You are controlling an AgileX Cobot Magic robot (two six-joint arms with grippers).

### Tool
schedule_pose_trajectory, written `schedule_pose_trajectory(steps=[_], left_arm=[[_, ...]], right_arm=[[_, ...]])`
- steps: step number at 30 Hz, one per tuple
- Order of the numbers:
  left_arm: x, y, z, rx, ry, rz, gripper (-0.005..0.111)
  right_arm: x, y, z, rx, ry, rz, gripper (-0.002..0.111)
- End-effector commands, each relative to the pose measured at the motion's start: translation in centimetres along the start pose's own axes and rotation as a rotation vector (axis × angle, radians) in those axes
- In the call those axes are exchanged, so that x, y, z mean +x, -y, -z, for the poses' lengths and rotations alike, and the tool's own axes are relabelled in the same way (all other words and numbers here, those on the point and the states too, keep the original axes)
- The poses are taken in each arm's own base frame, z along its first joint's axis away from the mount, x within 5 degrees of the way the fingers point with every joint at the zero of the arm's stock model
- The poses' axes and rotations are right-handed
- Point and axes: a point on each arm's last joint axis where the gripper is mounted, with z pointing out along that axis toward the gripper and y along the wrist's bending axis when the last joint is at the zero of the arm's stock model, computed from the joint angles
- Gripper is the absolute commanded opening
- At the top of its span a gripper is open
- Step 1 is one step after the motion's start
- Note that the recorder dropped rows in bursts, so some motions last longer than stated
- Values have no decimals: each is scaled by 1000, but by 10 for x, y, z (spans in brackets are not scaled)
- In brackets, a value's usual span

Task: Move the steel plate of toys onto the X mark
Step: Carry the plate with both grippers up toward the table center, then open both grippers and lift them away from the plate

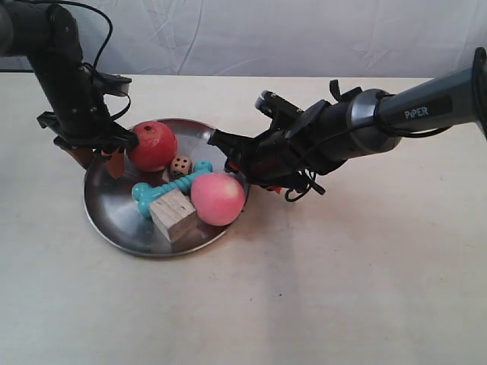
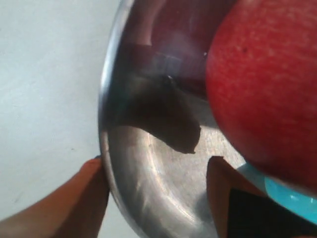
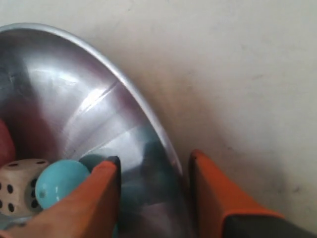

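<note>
The steel plate (image 1: 114, 207) lies on the table holding a red ball (image 1: 152, 146), a die (image 1: 180, 166), a teal bone (image 1: 152, 191), a wooden cube (image 1: 173, 216) and a pink egg ball (image 1: 218, 198). My left gripper (image 1: 97, 161) (image 2: 156, 163) stands open astride the plate's rim (image 2: 106, 148) beside the red ball (image 2: 267, 84), its outer finger touching the rim. My right gripper (image 1: 237, 170) (image 3: 153, 158) is open astride the opposite rim (image 3: 148, 114), near the die (image 3: 17, 186) and the bone (image 3: 59, 182). No X mark shows in any view.
The pale tabletop (image 1: 342, 289) stretches around the plate. A white cloth backdrop (image 1: 266, 34) hangs behind the table's far edge. Both arms reach in from opposite sides.
</note>
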Motion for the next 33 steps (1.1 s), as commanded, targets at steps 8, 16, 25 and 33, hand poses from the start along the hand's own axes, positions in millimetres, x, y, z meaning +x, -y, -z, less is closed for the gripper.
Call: schedule_pose_trajectory(steps=[8, 16, 25, 33], left_arm=[[-4, 6, 7, -3, 46, 36, 65], [-7, 3, 6, -26, 73, 51, 66], [-8, 1, -15, -16, 23, 57, 66], [-8, -5, -13, -78, 32, 26, 66]], right_arm=[[1, -14, 6, -42, -21, 39, 43], [-1, -11, 6, -39, -32, 59, 43], [-25, 17, 12, -14, -87, 34, 43], [-34, 26, 14, 11, -77, 77, 40]])
